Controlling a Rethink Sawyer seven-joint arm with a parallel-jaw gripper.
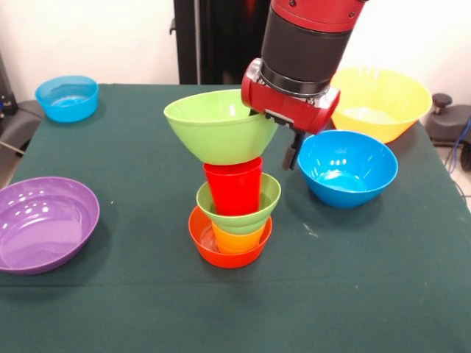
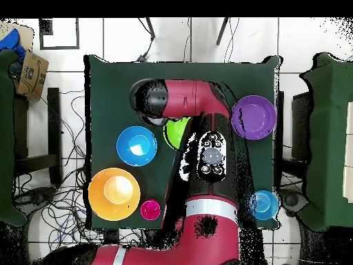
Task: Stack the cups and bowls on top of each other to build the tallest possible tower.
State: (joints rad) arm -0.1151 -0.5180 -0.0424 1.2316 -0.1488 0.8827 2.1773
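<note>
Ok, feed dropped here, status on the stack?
Claw on large green plastic bowl's rim, open. Bowl atop red cup, tilted. Big blue bowl close beside.

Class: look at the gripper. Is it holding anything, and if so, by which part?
It holds nothing; it is open at the large green bowl's rim, on the side nearest the gripper. The bowl sits on the red cup.

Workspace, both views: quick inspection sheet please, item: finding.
Surface: green table cloth.
Job's things: tower of orange bowl, yellow-orange cup, small green bowl, red cup; large green bowl on top. Loose: blue bowl, yellow bowl, small blue bowl, purple bowl, pink cup.
Clutter: nothing seen.
Gripper: gripper at large green bowl's rim; open.
Cables: cables on floor beside table.
Surroundings: cardboard box, tiled floor.
</note>
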